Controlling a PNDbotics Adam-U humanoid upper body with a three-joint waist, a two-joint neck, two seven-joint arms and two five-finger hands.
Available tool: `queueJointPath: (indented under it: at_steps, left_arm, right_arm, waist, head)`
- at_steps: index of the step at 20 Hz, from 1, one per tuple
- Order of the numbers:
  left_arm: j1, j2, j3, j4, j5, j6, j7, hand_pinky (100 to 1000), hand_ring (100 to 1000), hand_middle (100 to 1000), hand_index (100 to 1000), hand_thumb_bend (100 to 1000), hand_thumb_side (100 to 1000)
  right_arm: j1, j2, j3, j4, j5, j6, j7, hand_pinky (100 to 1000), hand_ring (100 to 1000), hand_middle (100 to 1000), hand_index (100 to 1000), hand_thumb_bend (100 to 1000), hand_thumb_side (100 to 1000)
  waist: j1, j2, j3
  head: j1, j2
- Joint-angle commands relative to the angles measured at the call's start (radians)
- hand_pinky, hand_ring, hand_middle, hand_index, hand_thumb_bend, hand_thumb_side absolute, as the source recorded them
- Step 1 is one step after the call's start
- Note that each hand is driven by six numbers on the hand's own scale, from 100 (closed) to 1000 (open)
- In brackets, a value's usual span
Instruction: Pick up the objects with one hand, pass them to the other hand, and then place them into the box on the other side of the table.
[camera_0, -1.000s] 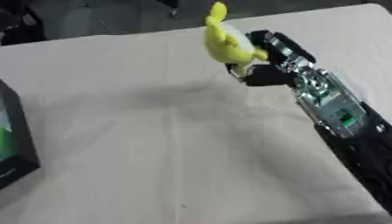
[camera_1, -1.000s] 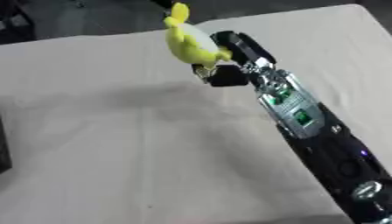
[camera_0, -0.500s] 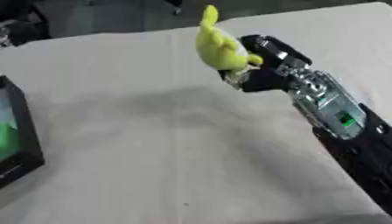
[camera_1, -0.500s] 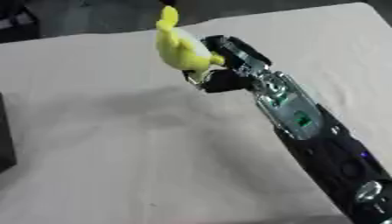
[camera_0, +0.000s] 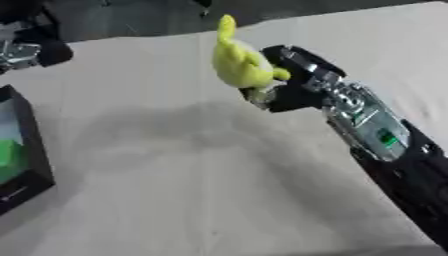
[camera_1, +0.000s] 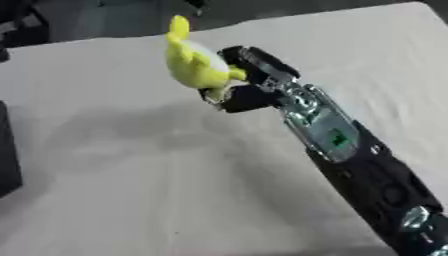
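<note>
A yellow plush toy (camera_0: 238, 62) with one long ear pointing up hangs above the white table, near its far middle. My right hand (camera_0: 293, 85) is shut on the toy from its right side, with the arm running down to the lower right corner. A black box (camera_0: 19, 150) with a green patch inside stands at the table's left edge. My left hand shows partly at the top left of the left eye view.
The table (camera_0: 175, 190) is covered with a white cloth. Dark equipment (camera_0: 26, 47) sits beyond the far left corner. The toy's soft shadow (camera_0: 166, 130) lies on the cloth left of my arm.
My right hand has carried the yellow toy leftward over the table. The whole picture has also shifted, with the box showing more at the left edge.
</note>
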Motion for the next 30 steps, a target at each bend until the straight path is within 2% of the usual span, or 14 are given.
queueJointPath:
  at_steps: [1,9,14,17,22,30]
  left_arm:
    - [-0.041,-0.002,-0.028,-0.012,-0.024,0.015,-0.041,821,734,739,805,708,469]
    - [-0.105,-0.071,-0.085,-0.03,-0.066,0.053,-0.116,828,746,751,816,709,469]
    - [-0.131,-0.09,-0.123,-0.041,-0.104,0.069,-0.154,832,759,761,818,717,445]
    - [-0.149,-0.101,-0.143,-0.04,-0.13,0.071,-0.177,837,768,769,821,725,429]
    - [-0.187,-0.118,-0.175,-0.039,-0.187,0.069,-0.229,851,797,793,833,765,379]
    - [-0.223,-0.158,-0.205,-0.009,-0.307,0.067,-0.267,854,816,807,838,790,309]
  right_arm:
    - [-0.024,0.006,0.003,0.004,0.018,-0.011,0.007,791,655,445,476,150,100]
    - [-0.026,0.025,0.009,0.051,0.048,-0.045,0.007,793,659,447,476,152,100]
    - [-0.028,0.035,0.016,0.056,0.05,-0.056,0.012,794,661,447,476,152,100]
    - [-0.028,0.036,0.019,0.056,0.055,-0.058,0.009,786,654,441,470,181,100]
    - [0.007,-0.018,0.021,0.0,0.025,-0.048,-0.004,779,647,435,464,210,100]
    - [0.017,-0.032,0.031,-0.044,0.006,-0.021,-0.006,777,645,433,463,217,100]
  waist:
    - [0.011,-0.043,0.005]
    - [0.012,-0.052,0.025]
    - [0.01,-0.057,0.032]
    - [0.008,-0.059,0.034]
    - [0.008,-0.061,0.041]
    - [0.005,-0.064,0.044]
  head:
    - [-0.012,0.008]
    - [-0.031,0.024]
    - [-0.036,0.033]
    - [-0.038,0.037]
    - [-0.043,0.043]
    - [-0.05,0.042]
